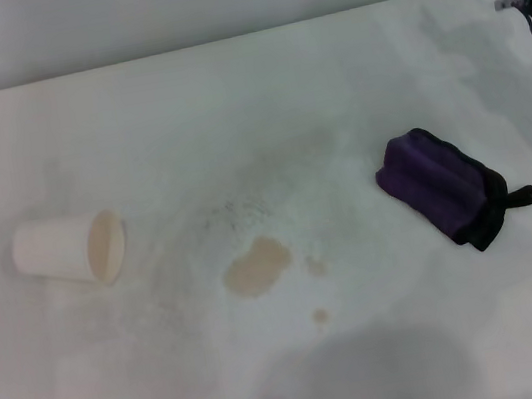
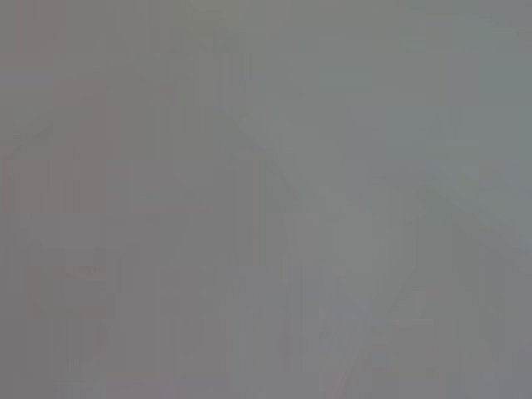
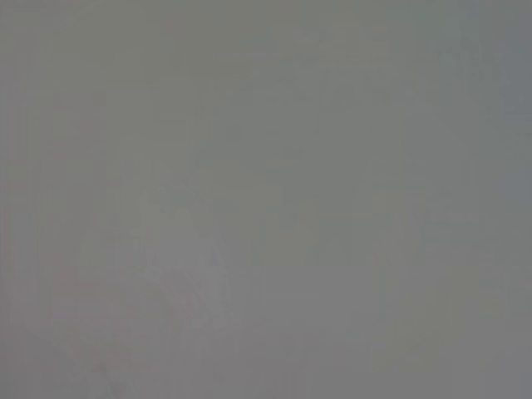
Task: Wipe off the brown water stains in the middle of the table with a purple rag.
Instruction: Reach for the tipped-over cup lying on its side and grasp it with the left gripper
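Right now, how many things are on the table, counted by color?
Purple: 1, the purple rag, lying bunched toward the right side.
White: 1, a paper cup tipped on its side at the left.
Brown: 3, the brown water stains, one blotch and two small drops beside it.
Total: 5, all on the table.
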